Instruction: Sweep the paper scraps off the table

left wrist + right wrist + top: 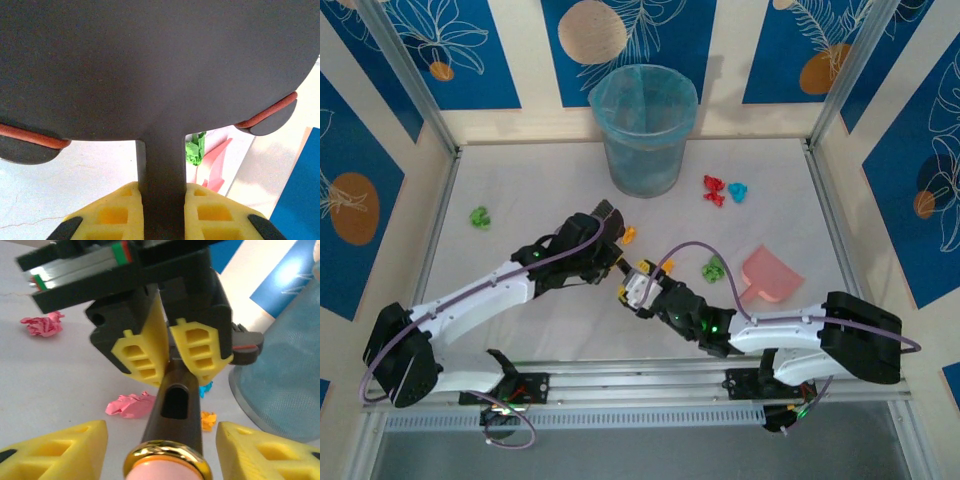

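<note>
Two grippers facing each other over flat white table (540, 180), left gripper (167, 357) clamping dark gold-collared tool handle (172, 400), right gripper (162, 450) straddling its end, jaws apart, small crumpled coloured paper scraps (713, 189) lying scattered around them

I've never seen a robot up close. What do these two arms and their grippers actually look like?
Both the left arm and right arm have white tubular links between chunky black joints and bases, with tiny green lights. A thin purple cable loops along each. The left gripper and right gripper each have two yellow plastic fingers with hollow rectangular pockets.
</note>
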